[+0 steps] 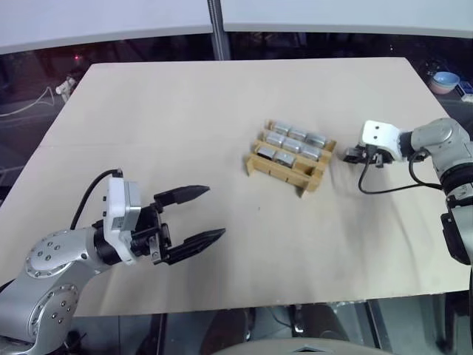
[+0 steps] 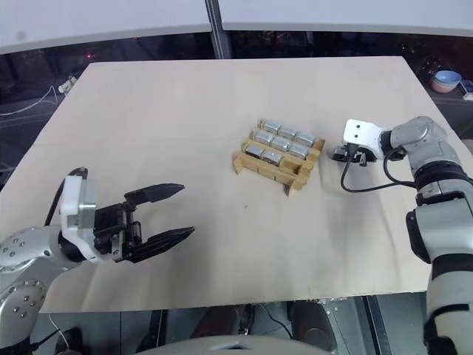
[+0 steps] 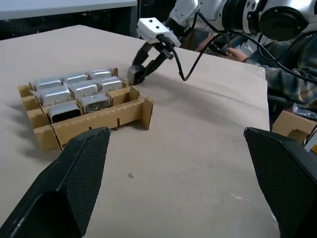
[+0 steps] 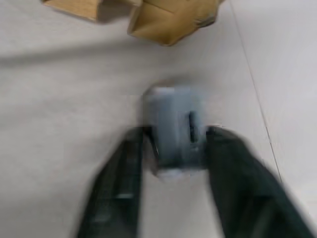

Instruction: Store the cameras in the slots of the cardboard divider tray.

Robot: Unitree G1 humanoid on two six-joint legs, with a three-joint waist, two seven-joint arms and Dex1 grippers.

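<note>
The cardboard divider tray [image 1: 310, 180] lies right of the table's middle. Several silver-grey cameras [image 1: 293, 146] fill its far rows, and the row nearest me holds two, with only its right slot empty. Just right of the tray, my right gripper [image 1: 350, 155] is down at the table. The right wrist view shows its fingers [image 4: 124, 168] pressed against both sides of one loose camera [image 4: 173, 109] standing on the table. My left gripper [image 1: 198, 216] hovers open over the near left of the table with nothing between its fingers [image 3: 74, 183], well away from the tray [image 3: 99, 119].
A black cable [image 1: 384, 189] loops on the table by my right arm. A blue bowl [image 1: 446, 80] sits beyond the far right corner. A person's plaid sleeve [image 3: 290, 74] is past the table's right edge. The tan tabletop [image 1: 185, 111] stretches wide to the left.
</note>
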